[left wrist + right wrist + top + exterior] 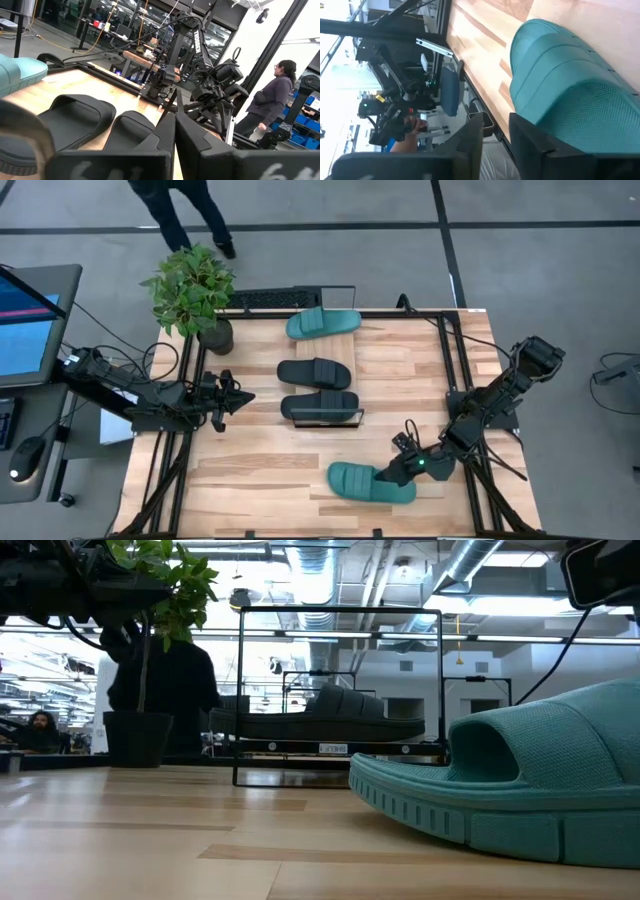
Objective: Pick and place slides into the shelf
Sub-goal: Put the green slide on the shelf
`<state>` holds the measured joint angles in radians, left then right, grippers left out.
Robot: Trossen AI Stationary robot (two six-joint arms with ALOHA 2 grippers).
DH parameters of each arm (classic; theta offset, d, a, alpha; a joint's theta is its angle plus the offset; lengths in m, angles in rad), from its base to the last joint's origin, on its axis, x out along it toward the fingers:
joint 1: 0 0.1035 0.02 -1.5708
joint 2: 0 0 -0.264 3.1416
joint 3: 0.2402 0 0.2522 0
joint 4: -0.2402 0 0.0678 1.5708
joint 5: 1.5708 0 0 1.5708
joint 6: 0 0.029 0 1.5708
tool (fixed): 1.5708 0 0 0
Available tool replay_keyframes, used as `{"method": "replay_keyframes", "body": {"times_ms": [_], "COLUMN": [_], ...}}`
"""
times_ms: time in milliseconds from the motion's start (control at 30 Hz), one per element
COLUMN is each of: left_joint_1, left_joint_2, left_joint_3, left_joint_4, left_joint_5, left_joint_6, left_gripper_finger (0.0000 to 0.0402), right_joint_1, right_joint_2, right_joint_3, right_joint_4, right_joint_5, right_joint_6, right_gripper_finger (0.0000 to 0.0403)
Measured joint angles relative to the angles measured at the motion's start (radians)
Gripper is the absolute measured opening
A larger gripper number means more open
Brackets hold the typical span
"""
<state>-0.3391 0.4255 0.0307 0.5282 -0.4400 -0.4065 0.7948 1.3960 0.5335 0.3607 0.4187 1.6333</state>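
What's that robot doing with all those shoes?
It is putting slides on the shelf. Two black slides and one teal slide already lie there. The right hand is at the last teal slide, lying on the table, with its fingers above the strap, not yet touching it. The left hand waits shut beside the shelf.

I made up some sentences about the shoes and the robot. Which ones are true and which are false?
1. Two black slides sit on the shelf. True.
2. A teal slide lies on the table by the right pincer. True.
3. The left pincer holds a black slide. False: it is shut on nothing, beside the shelf.
4. The plant stands in the middle of the table. False: it stands at a corner.
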Motion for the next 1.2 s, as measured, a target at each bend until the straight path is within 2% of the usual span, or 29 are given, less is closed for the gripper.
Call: {"method": "replay_keyframes", "body": {"times_ms": [267, 400, 667, 933, 1200], "left_joint_1": [0.0, 0.0, 0.0, 0.0, 0.0], "left_joint_2": [0.0, 0.0, -0.001, 0.0, 0.0], "left_joint_3": [0.0, 0.0, 0.0, 0.0, 0.0], "left_joint_4": [0.0, 0.0, -0.014, -0.03, -0.042], "left_joint_5": [0.0, 0.0, 0.001, -0.003, -0.013], "left_joint_6": [-0.014, -0.021, -0.042, -0.051, -0.051], "left_gripper_finger": [0.0, 0.0, 0.0, 0.0, 0.0], "right_joint_1": [-0.012, -0.012, -0.018, -0.027, -0.034], "right_joint_2": [0.0, 0.015, 0.165, 0.28, 0.311], "right_joint_3": [0.0, 0.002, 0.075, 0.105, 0.105], "right_joint_4": [-0.004, -0.005, -0.002, 0.13, 0.15], "right_joint_5": [-0.022, -0.045, -0.138, -0.132, -0.129], "right_joint_6": [0.022, 0.073, 0.097, 0.095, 0.087], "right_gripper_finger": [0.0185, 0.0214, 0.0203, 0.0197, 0.0186]}}
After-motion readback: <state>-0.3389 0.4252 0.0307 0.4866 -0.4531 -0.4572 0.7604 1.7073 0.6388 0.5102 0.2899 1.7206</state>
